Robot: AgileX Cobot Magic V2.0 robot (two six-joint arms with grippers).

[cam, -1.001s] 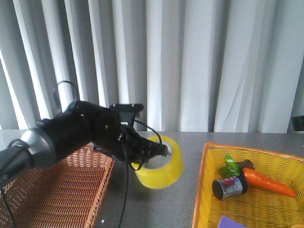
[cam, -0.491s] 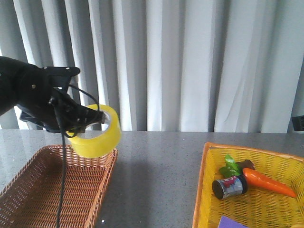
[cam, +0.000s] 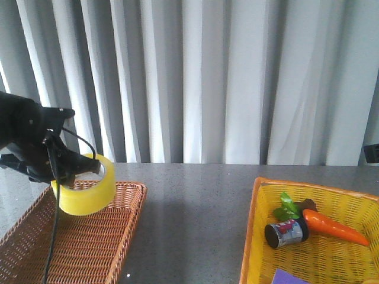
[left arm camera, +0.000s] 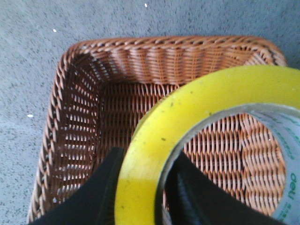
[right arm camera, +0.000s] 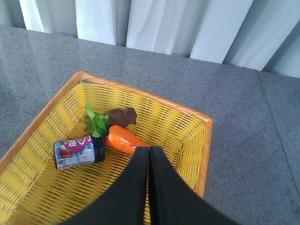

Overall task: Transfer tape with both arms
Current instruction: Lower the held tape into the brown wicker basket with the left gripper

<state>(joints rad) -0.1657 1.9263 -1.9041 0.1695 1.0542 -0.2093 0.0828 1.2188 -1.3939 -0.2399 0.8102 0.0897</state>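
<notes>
My left gripper is shut on the wall of the yellow tape roll, one finger outside and one inside the core. It holds the roll in the air over the far end of the brown wicker basket. In the left wrist view the tape fills the near side, clamped between the black fingers, with the brown basket below. My right gripper is shut and empty, above the yellow basket. The right arm is almost out of the front view.
The yellow basket at the right holds a small can, an orange carrot with green leaves and a brown piece. A grey tabletop lies between the baskets. Grey curtains hang behind.
My left arm has carried the tape from the middle of the table up and leftward, then lower, to above the brown basket's far end. The right basket's contents have not moved.
</notes>
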